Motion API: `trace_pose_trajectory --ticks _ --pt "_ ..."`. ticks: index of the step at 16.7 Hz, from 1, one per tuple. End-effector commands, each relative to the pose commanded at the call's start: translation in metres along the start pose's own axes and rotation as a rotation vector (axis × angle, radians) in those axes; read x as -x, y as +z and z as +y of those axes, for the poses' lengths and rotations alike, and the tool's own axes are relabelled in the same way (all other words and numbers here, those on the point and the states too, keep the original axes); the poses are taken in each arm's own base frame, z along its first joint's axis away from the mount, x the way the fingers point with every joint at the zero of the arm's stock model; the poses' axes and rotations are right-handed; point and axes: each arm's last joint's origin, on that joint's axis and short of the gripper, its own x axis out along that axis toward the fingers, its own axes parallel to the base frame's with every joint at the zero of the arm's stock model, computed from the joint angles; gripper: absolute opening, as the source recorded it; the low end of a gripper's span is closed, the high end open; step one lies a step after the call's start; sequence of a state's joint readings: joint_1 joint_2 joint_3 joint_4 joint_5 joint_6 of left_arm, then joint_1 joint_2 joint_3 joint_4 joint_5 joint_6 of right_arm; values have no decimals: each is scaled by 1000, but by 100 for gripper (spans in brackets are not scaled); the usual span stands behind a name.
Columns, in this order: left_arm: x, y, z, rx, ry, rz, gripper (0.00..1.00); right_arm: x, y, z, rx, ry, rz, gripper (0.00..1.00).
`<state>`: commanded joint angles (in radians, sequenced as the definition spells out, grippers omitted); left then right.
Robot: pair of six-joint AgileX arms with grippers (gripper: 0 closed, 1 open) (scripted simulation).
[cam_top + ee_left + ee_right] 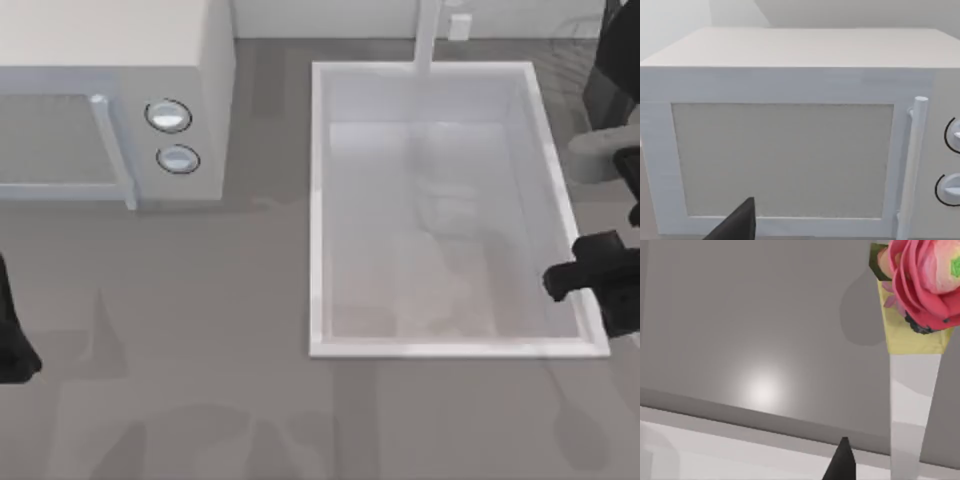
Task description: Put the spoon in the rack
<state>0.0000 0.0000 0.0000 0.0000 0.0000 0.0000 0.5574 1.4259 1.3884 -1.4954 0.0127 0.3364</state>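
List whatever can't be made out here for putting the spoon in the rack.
- spoon: in the right wrist view the picture's edge cuts off the end of its handle, and what holds it cannot be told.
- left claw: cut off by the top view's left edge.
- right claw: partly cut off by the top view's right edge.
- microwave: its dials are cut off by the left wrist view's edge.
- rack: its place cannot be told.

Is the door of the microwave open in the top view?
No, the microwave door sits shut and flush, its handle lying along the front.
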Motion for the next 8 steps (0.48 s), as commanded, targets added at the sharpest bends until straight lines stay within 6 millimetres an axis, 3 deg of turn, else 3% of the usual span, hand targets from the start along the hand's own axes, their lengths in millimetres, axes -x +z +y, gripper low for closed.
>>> trace_pose_trajectory --ticks 4,8 --pt "0 0 0 0 0 0 100 4 9 -20 -64 80 -96 0" --pt "0 0 0 0 0 0 100 15 24 -68 -189 210 -355 0"
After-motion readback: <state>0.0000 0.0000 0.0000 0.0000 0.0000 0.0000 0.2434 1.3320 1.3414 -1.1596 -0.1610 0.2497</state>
